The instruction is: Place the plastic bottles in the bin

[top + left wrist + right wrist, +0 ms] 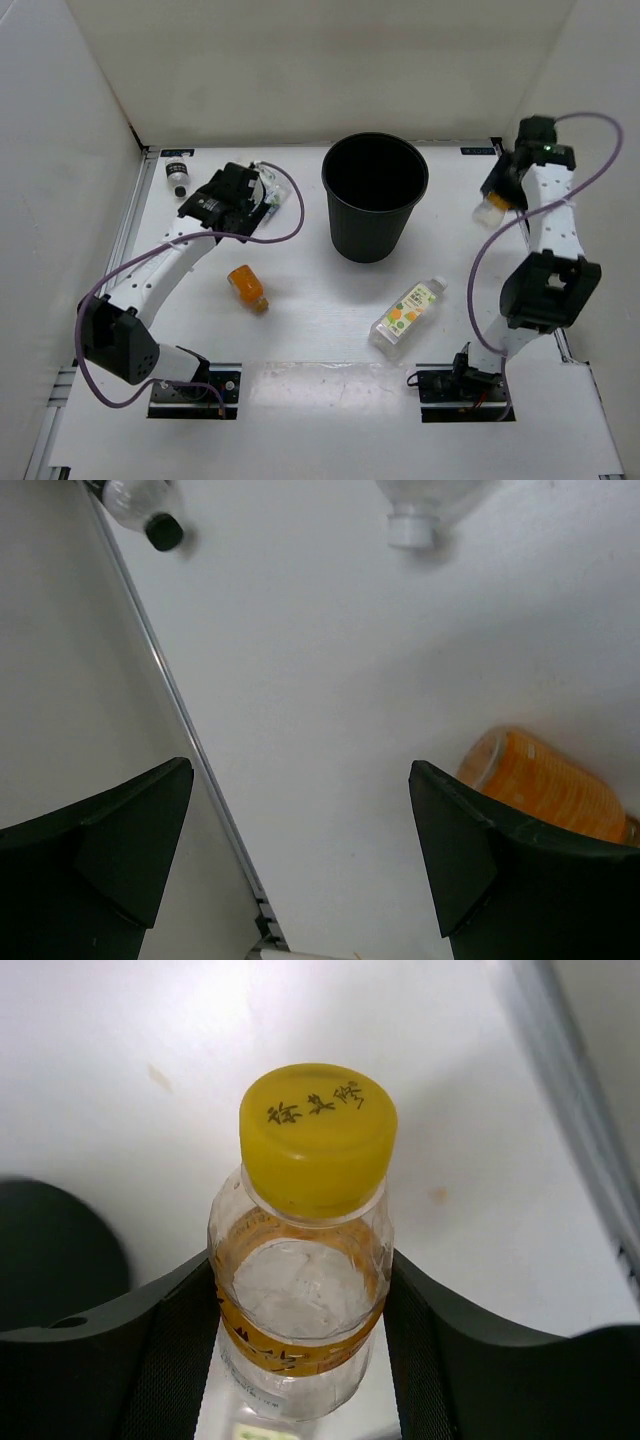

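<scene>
Table [320, 345] first: white, walled on 3 sides, with my 2 arms bolted at its near edge. Next the bin [375, 200], black and round, standing upright at the far middle. Its inside shows only dark plastic, so I judge that no bottle has gone in yet.

My right claw [300, 1310] is at the far right, well to the right of the bin. It is clenched on the yellow-cap bottle [305, 1250], with 1 finger pressed to each side of the clear body just below the orange band. The table is visible beneath the bottle, and the bottle is off the surface. My left claw [300, 850] hangs released at the far left, jaws wide apart and grasping nothing.

4 more plastic bottles lie on the table. The fruit-label bottle [407, 315] is on its side near and to the right of the bin. The clear bottle with the white cap [425, 505] lies just beside my left claw. The orange bottle [247, 287] is on its side nearer than that claw. The black-cap bottle [177, 177] sits in the far left corner.

So I count 5 bottles outside the bin: 1 gripped, 0 delivered. What is left is carrying this bottle leftward over the rim, letting go, then fetching the other 4.
</scene>
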Action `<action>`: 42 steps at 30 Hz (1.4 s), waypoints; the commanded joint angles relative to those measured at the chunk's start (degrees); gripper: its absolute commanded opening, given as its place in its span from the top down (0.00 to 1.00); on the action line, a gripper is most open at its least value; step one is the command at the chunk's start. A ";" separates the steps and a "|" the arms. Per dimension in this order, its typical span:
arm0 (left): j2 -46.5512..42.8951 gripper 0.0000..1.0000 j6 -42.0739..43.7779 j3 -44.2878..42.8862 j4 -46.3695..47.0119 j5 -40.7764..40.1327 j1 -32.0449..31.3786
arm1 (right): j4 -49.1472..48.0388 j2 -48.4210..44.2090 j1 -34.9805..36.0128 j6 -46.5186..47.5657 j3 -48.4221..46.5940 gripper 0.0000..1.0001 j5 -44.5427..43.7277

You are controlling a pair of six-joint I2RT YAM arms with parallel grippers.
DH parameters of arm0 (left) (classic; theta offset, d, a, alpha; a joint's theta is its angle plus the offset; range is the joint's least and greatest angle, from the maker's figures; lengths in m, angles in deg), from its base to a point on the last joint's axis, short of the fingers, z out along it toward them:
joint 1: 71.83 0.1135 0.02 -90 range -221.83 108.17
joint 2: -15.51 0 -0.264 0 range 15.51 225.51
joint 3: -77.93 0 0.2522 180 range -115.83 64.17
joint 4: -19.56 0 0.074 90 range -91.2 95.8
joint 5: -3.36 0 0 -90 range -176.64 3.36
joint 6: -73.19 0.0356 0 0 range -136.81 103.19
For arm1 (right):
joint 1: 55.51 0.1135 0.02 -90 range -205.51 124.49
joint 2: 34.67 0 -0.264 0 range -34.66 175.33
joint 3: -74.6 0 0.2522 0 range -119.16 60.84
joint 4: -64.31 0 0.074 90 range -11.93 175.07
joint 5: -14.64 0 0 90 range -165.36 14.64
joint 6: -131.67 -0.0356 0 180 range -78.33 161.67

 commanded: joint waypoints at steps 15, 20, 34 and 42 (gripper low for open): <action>-0.53 0.00 -4.81 11.85 -8.65 13.44 0.27 | -31.17 -6.69 36.64 8.08 -7.18 0.78 -1.25; 0.52 0.00 -5.42 13.53 -7.42 14.14 0.27 | -28.10 -2.82 41.21 7.65 -4.45 0.41 -2.65; 6.23 0.00 -9.28 11.24 -9.09 22.85 0.27 | -24.40 -4.65 41.84 6.41 -4.89 0.13 -3.54; 11.85 0.00 -12.98 8.09 -11.55 25.99 2.73 | -23.79 -7.64 42.98 6.41 -4.36 0.13 -5.39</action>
